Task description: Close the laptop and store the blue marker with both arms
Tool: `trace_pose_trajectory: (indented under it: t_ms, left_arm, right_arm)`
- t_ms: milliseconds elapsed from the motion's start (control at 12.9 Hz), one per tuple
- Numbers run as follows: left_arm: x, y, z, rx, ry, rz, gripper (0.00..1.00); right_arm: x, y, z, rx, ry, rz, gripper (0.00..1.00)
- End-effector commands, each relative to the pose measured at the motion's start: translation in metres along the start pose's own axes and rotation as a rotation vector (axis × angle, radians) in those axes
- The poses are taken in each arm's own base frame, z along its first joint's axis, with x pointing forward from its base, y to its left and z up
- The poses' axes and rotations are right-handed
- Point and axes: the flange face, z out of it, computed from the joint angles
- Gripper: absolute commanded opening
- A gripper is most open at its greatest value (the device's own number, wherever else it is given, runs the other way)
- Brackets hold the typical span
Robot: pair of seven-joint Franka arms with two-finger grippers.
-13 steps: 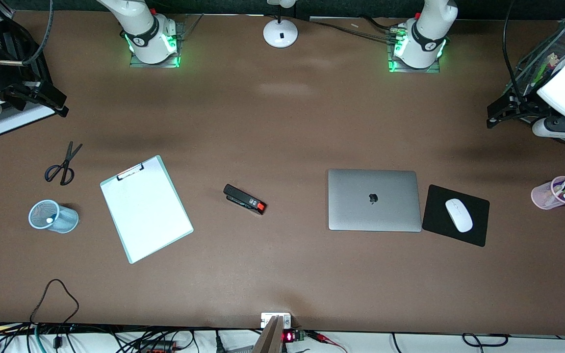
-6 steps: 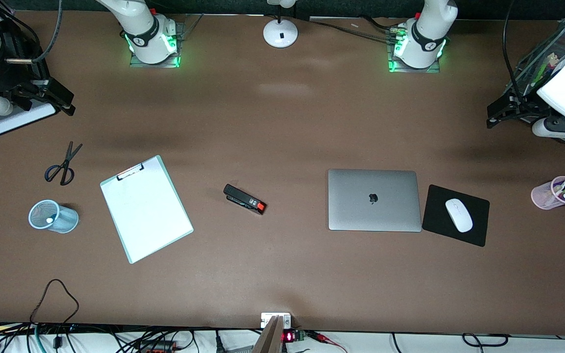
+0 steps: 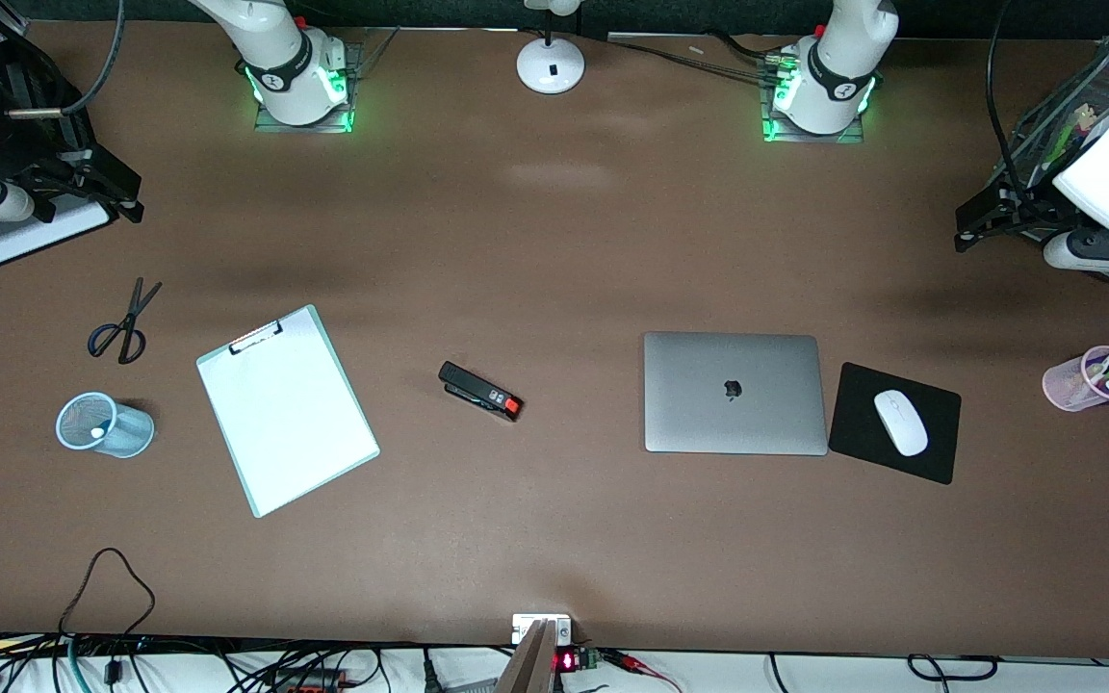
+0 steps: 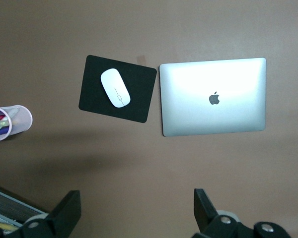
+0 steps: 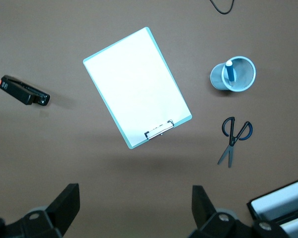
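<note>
Since the blue marker point(image 5: 229, 72) stands upright in the mesh cup point(image 3: 126, 430), low in the front view at the right arm's end of the counter point(image 3: 554, 250), storing looks done. It is probably light, stiff and smooth; any regrip belongs on the barrel's upper part that sits inside the cup, squeezed gently so it cannot slip.

Slightly farther up the frame, toward the left arm's end, the laptop point(image 3: 734, 393) lies shut, lid flat and logo up, just beside the mouse pad point(image 3: 863, 452). I judge it rigid, fairly heavy and slick; it suits pressing on the lid's edge, not pinching.

Near the frame's top corners, the left gripper point(image 4: 135, 203) and right gripper point(image 5: 134, 196) hang over bare counter, jaws apart and empty, both arms waiting.
</note>
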Motion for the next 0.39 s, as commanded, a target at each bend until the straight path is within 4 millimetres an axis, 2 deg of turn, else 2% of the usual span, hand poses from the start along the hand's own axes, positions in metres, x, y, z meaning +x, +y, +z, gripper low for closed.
trace_pose_trajectory:
  t_ms: [0,232,309]
  left_arm:
    - [-0.005,0.001,-0.002,-0.015,-0.001,-0.004,1.00]
    - [-0.005,0.001,-0.002,-0.014,-0.001,-0.004,1.00]
    - [-0.005,0.000,-0.002,-0.014,-0.001,-0.005,1.00]
  right_arm:
    - [-0.005,0.002,-0.008,0.014,0.000,-0.038,1.00]
    - [-0.010,0.005,-0.009,0.034,-0.020,-0.027,1.00]
    - [-0.011,0.015,-0.009,0.035,-0.022,-0.009,1.00]
